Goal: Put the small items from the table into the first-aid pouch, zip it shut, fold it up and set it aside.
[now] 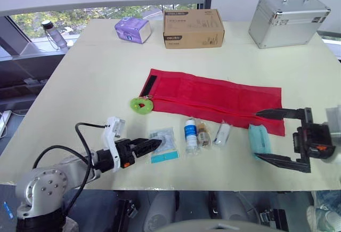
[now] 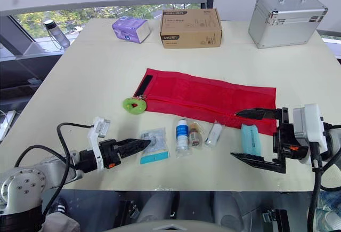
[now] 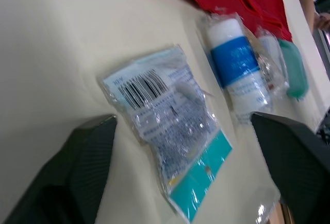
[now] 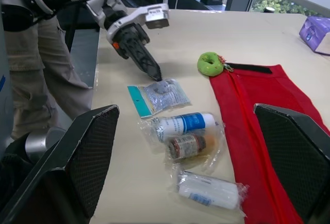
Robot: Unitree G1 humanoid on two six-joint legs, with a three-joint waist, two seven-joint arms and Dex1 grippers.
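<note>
the red pouch [image 1: 213, 96] lies opened out flat across the middle of the table [image 1: 96, 82]. its zip line runs along the near side, so the opening faces the row of small items just in front of it. none of them looks packed yet. a clear packet [image 1: 164, 144], a white bottle [image 1: 191, 133] with a blue label, a small brown bottle [image 1: 203, 134], a wrapped white roll [image 1: 221, 133] and a teal pack [image 1: 259, 140] sit side by side along the pouch's near edge. the teal pack reaches right up to that edge. a green ring [image 1: 141, 104] lies at the pouch's left end, by the zip.

the left gripper [image 1: 154, 145] is down low at the table. the left wrist view shows its fingers spread to either side of the clear packet, holding nothing. that placement suits a pinch on the packet, probably the first pickup.

the right gripper [image 1: 256, 135] is empty too, its fingers wide apart. one finger is over the pouch's near edge and the other is closer to the robot, with the teal pack between them. it seems each arm is lined up on the item at its own end of the row, which would keep the two from crossing.
</note>
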